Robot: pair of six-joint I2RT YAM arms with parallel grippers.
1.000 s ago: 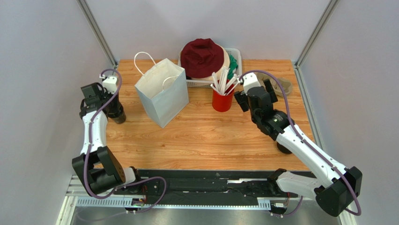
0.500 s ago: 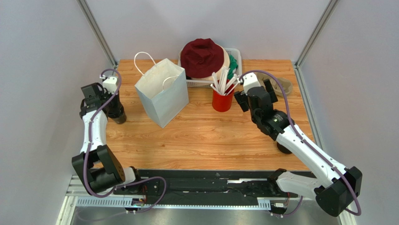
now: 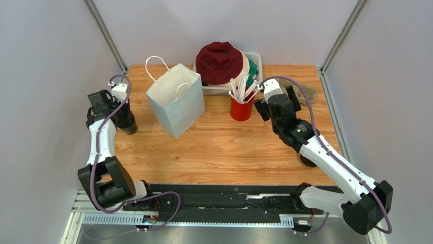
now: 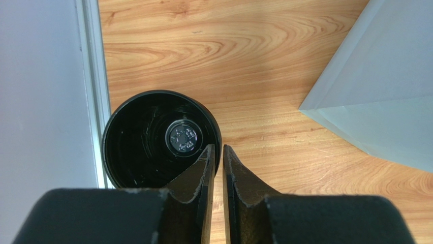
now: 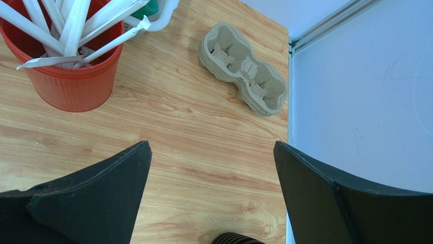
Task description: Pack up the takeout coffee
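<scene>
The left gripper [image 4: 217,150] pinches the rim of a black lidless cup [image 4: 147,137] at the left edge of the wood-grain table [image 3: 228,147], near the open white paper bag [image 3: 176,99]. The right gripper [image 5: 212,147] hangs wide open beside the red straw cup [image 5: 71,84]. Packing looks barely begun: the takeout coffee may be the black cup at the left gripper, so the next move calls for lifting it upright into the bag. Pale walls [image 3: 218,20] and aluminium posts [image 3: 104,33] enclose the table.
</scene>
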